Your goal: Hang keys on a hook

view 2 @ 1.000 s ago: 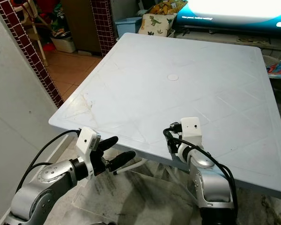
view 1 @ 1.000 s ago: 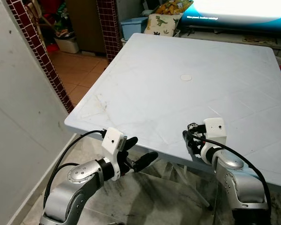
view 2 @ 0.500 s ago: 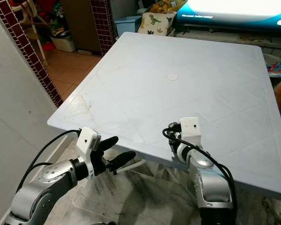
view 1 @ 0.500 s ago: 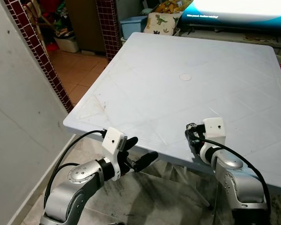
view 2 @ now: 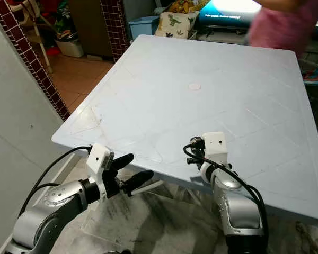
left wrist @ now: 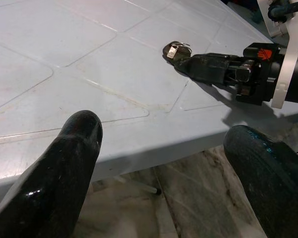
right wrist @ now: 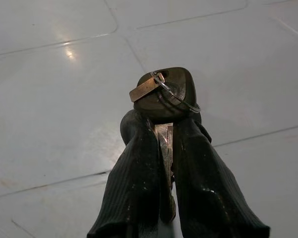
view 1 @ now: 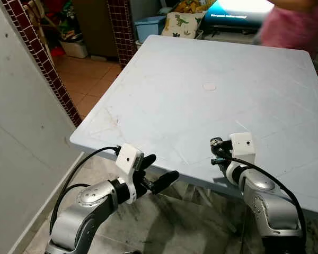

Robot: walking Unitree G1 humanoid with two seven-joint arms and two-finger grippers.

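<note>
Over near edge of white plastic table [view 1: 201, 69]: right gripper [view 1: 216, 144] clamped on keys [view 1: 217, 142], step is carry; next move calls for finding hook, none in sight. Left gripper [view 1: 158, 173] at 7 o'clock, below table edge, fingers spread, empty.

Left wrist view: keys [left wrist: 176, 49] just above glossy, grooved tabletop.

Right wrist view: metal blade pinched between ribbed black fingers [right wrist: 139, 173]; dark rounded head and wire ring protrude.

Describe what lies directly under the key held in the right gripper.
Under the black-headed metal key, pinched in the right gripper, lies the pale plastic table. Its fingers cover the blade's sides.
</note>
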